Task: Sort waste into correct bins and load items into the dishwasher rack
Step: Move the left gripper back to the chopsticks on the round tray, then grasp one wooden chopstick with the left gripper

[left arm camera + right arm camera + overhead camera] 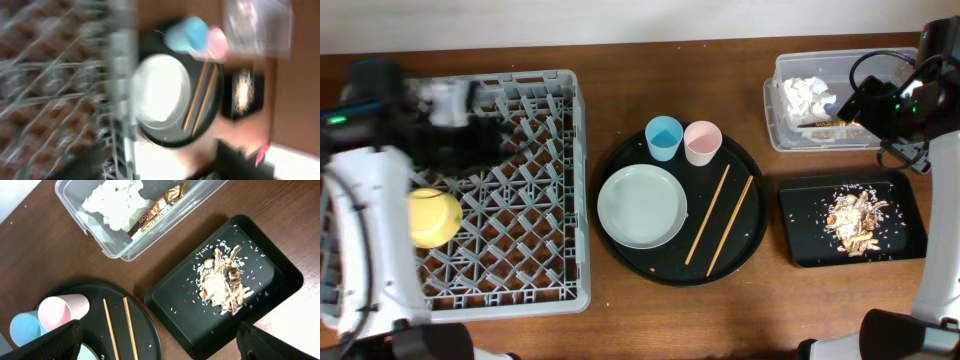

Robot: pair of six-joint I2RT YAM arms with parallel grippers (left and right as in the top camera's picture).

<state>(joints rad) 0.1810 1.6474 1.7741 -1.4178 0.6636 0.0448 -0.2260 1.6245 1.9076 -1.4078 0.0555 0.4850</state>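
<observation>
The yellow bowl (433, 217) lies in the grey dishwasher rack (535, 255) at its left side. My left gripper (492, 136) hovers blurred over the rack's far part, fingers apart and empty (160, 167). The grey-green plate (642, 206), blue cup (663, 137), pink cup (702, 142) and two chopsticks (708, 213) rest on the round black tray (757, 185). White napkins (807, 96) and a gold wrapper (825, 127) lie in the clear tub (775, 120). Food scraps (855, 220) lie in the shallow black tray (800, 245). My right gripper (157, 345) is open and empty above the tub's right end.
The right wrist view shows the clear tub (115, 250), the black tray (175, 310) and the chopsticks (110, 325) below the gripper. Bare wood lies between the rack and the round tray. The left wrist view is heavily motion-blurred.
</observation>
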